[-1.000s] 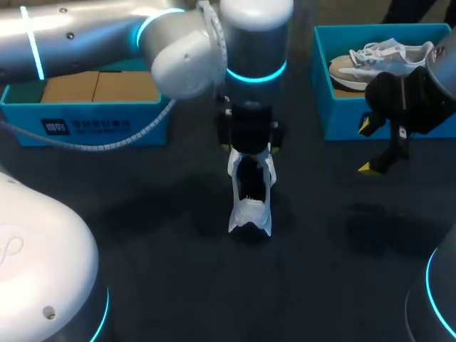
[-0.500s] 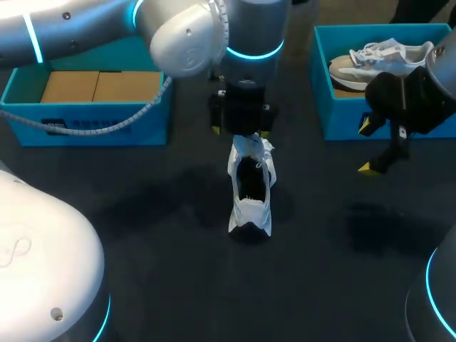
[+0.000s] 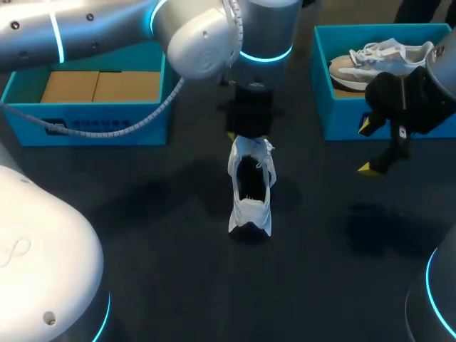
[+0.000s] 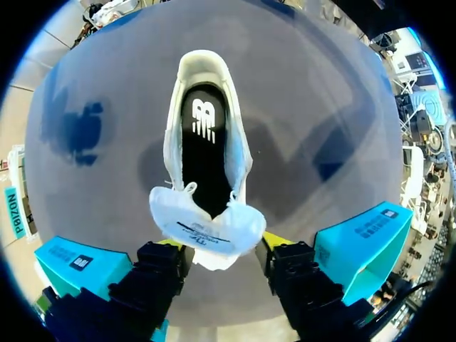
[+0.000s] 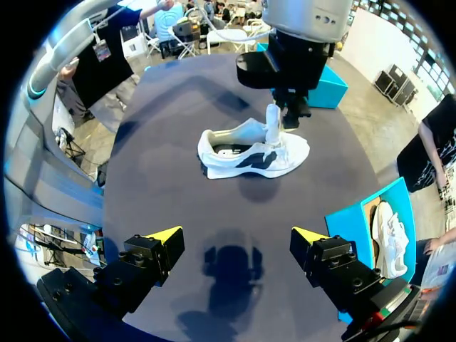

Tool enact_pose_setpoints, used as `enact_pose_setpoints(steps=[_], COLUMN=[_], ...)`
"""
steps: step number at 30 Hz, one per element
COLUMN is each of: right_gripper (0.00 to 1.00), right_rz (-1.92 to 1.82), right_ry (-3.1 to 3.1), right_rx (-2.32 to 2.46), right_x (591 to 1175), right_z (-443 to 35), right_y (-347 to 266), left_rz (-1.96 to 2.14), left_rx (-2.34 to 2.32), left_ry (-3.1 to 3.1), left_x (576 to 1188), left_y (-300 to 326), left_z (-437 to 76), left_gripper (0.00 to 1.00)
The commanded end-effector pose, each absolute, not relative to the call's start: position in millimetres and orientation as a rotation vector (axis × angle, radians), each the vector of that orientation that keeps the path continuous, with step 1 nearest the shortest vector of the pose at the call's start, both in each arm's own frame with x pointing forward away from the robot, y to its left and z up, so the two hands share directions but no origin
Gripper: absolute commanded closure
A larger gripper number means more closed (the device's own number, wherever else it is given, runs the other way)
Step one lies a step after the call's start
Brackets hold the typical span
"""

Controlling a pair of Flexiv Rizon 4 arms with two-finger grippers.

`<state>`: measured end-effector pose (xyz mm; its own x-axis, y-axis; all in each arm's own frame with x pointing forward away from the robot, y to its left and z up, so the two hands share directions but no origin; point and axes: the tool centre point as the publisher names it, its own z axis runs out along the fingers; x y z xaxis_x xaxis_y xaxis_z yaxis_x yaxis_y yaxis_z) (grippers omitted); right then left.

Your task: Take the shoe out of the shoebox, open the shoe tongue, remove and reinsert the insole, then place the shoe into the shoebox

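Here the white shoe [image 3: 251, 192] stands upright on its sole on the dark counter [image 3: 142, 235], in the middle, well apart from the blue shoebox [image 3: 356, 121] at the right. That shoebox holds a second, beige and white shoe [image 3: 385, 57]. The left arm comes in from the left and reaches past the middle. Its end effector [image 3: 248, 134] hangs over the laced end of the shoe and is closing on the tongue [image 4: 206, 226]. In the left wrist view the tongue is lifted and curled between the two yellow tips, and its edges meet both. The shoe's mouth gapes open ahead of it, with the black insole [image 4: 203, 142] lying flat inside. The right end effector [image 3: 365, 147] hovers above the counter just in front of the shoebox, spread wide and holding nothing. A second blue box [image 3: 85, 125] with brown cardboard inside sits at the far left.
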<state>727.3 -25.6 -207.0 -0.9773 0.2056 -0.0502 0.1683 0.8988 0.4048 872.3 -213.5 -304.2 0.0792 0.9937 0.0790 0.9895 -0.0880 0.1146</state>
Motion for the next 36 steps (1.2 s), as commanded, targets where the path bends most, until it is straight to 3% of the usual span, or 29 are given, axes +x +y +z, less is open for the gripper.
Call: enact_pose_setpoints(steps=[1,30,36], right_gripper=[0.0,0.0,0.0], right_rz=[0.617,0.617,0.617], right_ry=[2.97,2.97,2.97], right_rx=[0.295,0.295,0.295], right_x=[726.6,726.6,726.6], right_z=[-208.0,-208.0,-208.0], right_y=[-25.2,-25.2,-25.2], left_rz=[0.198,0.137,0.09], left_rx=[2.29,2.401,2.324], left_ry=[2.096,2.062,2.092], left_x=[871.4,817.5,820.1], left_y=[-216.8,-220.3,-220.4], left_z=[-311.3,-330.2,-307.5], left_gripper=[0.51,0.49,0.49])
